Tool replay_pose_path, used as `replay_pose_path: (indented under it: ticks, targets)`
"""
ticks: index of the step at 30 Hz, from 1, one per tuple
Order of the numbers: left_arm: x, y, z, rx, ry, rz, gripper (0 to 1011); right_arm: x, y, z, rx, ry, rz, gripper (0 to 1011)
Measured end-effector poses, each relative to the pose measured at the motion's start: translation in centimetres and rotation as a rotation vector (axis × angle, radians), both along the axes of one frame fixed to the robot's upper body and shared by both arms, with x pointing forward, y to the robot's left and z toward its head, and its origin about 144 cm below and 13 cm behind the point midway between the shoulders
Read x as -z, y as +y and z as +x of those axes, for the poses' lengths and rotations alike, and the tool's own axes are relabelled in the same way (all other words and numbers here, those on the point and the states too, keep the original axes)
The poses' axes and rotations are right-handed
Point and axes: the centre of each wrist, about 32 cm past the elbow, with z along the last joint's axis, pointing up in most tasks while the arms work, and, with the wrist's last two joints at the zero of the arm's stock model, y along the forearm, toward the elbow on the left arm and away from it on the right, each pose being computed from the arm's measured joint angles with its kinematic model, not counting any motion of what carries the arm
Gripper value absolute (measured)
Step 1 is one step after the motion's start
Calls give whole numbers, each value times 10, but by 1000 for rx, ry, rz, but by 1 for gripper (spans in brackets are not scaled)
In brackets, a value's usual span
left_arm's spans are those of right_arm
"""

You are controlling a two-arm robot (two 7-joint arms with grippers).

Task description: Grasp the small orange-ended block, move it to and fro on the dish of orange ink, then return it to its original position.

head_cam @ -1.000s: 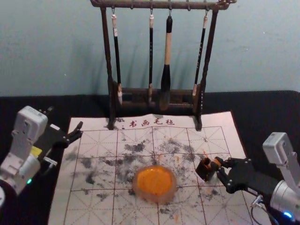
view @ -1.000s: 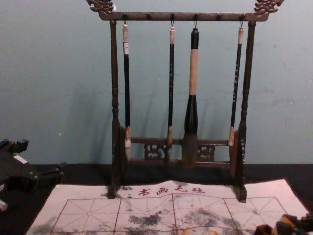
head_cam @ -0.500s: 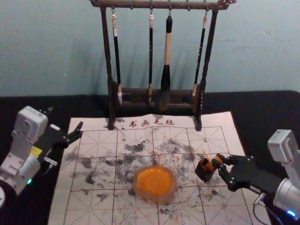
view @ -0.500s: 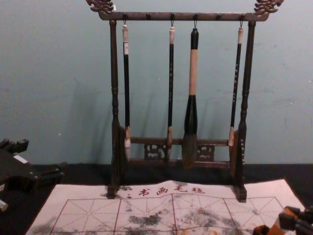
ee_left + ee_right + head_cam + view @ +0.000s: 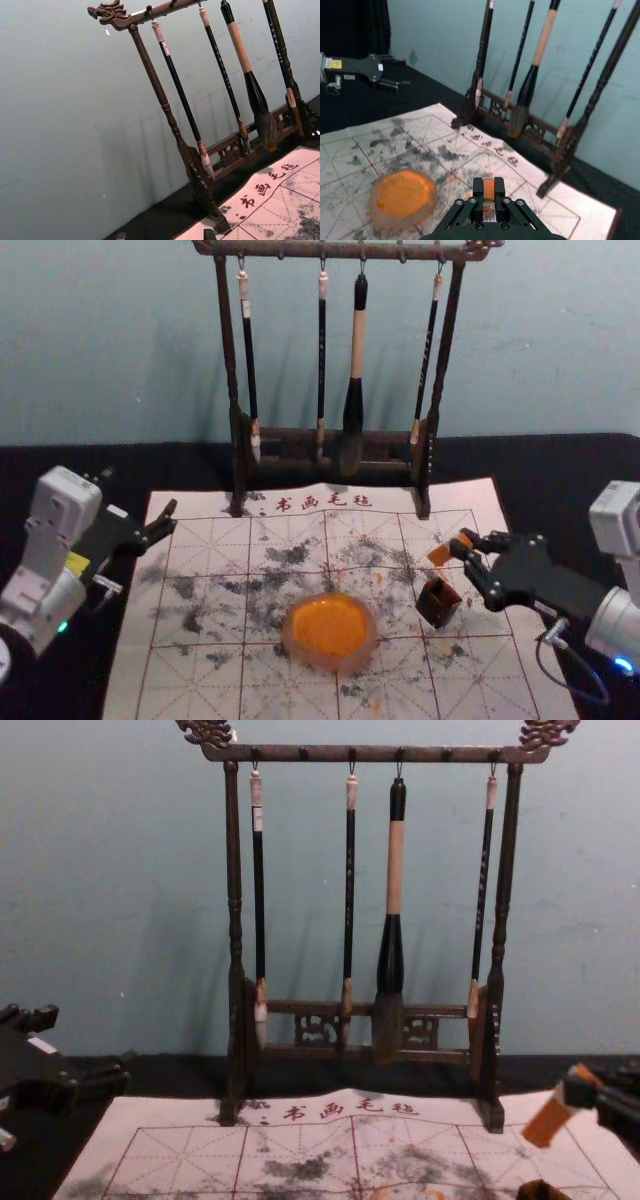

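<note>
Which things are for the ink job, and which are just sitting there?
For the job:
- block, held up by the right end effector
- dish of orange ink
- small dark box, probably the block's holder

Just there:
- brushes, hanging
- rack
- mat, under the dish
- left end effector, idle at the left

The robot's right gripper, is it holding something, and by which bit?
Yes, the right gripper holds the small orange block near its upper end, and the lower end sticks out.
</note>
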Motion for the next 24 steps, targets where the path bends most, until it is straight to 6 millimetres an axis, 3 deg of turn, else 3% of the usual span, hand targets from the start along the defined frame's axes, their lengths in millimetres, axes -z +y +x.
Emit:
replay_pose_path:
  ticks: [18, 24]
  targets:
    - [0, 0, 0, 0, 0, 0, 1001, -4, 43, 12, -157, 12, -69, 91]
    - [0, 0, 0, 0, 0, 0, 1001, -3, 49, 11, -222, 23, -104, 91]
